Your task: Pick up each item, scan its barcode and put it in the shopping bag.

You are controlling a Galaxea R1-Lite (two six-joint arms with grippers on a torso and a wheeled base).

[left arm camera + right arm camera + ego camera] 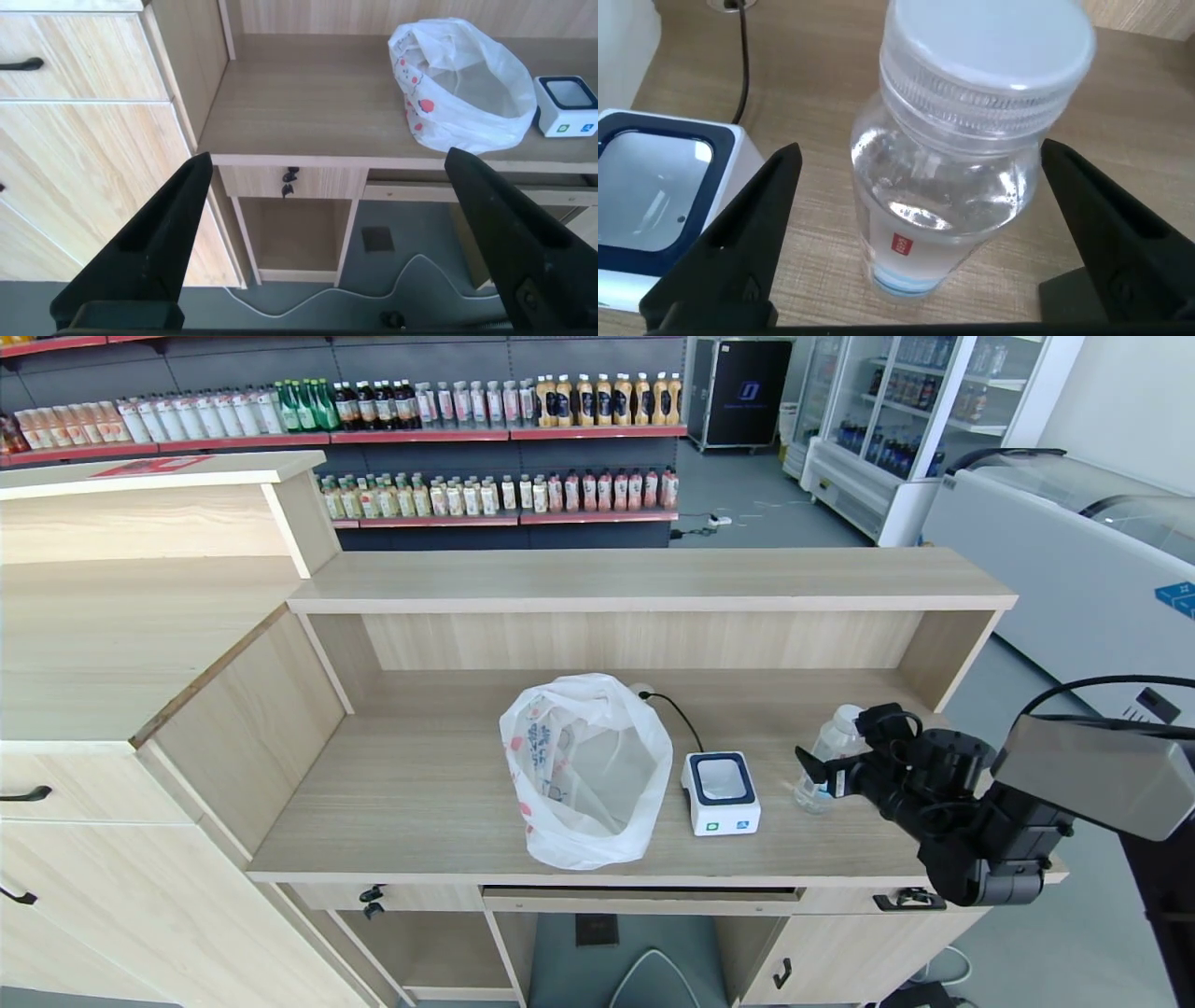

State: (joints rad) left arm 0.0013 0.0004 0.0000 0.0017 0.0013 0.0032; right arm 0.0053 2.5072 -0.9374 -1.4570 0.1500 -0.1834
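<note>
My right pincer (920, 257) stands wide, one finger on each side of the bottle (957, 177), neither touching it; the bottle is upright on the bench (420, 803) near its right end, with the scanner (720, 791) near it; the bag (586, 770) sits open-mouthed at the bench's middle, just beside the scanner on its other side; my left pincer (327, 247) hangs wide and empty, off the bench's front edge, toward its left corner.
</note>
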